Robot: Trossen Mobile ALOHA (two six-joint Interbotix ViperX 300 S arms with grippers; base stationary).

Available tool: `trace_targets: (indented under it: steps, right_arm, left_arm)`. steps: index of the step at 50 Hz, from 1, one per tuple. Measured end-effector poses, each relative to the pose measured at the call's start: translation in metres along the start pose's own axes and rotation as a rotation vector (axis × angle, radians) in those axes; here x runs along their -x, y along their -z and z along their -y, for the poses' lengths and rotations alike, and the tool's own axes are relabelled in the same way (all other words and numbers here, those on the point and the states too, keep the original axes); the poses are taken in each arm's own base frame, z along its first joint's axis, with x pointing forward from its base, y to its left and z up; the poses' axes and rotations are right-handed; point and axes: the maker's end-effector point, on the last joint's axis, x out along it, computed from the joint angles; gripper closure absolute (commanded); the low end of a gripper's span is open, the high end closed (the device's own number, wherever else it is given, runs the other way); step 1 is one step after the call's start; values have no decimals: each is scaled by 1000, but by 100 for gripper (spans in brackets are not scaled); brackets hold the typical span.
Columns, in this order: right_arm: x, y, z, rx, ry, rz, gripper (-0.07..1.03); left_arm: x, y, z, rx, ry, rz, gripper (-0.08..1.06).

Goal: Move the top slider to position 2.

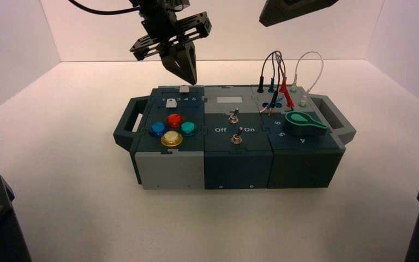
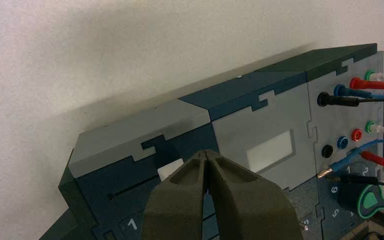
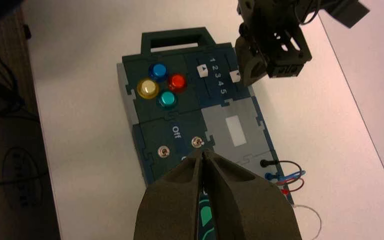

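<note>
The top slider (image 1: 184,88) is a small white knob in a plain slot at the back left of the box (image 1: 169,172). My left gripper (image 1: 191,79) is shut and empty, with its tips just above and to the right of that knob. In the left wrist view the knob (image 2: 169,169) shows partly hidden beside the shut fingers (image 2: 180,200). The right wrist view shows the knob (image 3: 235,76) at the left gripper's tips, the twin knob (image 3: 201,71) and the digit 2 (image 3: 214,67) in the row 1-5. My right gripper (image 3: 202,154) is shut and empty, high above the box's right half.
Blue, red, teal and yellow push buttons (image 1: 172,130) sit in front of the sliders. Two toggle switches (image 1: 234,126) stand mid-box and a green dial (image 1: 301,122) at the right. Plugged wires (image 1: 277,82) arch over the back right corner. Handles (image 1: 128,123) stick out at each end.
</note>
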Motion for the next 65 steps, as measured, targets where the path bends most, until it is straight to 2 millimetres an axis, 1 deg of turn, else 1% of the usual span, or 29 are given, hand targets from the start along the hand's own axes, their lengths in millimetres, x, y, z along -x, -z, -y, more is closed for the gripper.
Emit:
trace_targets:
  steps: [14, 27, 38, 54, 65]
  right_arm:
    - [0, -4, 1, 0, 6, 24, 98]
    - [-1, -3, 1, 0, 4, 18, 98]
    - [-3, -2, 0, 1, 2, 14, 98]
    - [-3, -3, 0, 1, 2, 15, 98]
    - [-3, -3, 0, 1, 2, 15, 98]
  left_arm:
    - [-3, 0, -2, 4, -3, -6, 101]
    - [-10, -5, -2, 4, -4, -14, 101]
    - [-10, -6, 0, 1, 1, -20, 101]
    - [-10, -6, 0, 4, 3, -28, 101]
    - [-15, -2, 0, 14, 6, -48, 101]
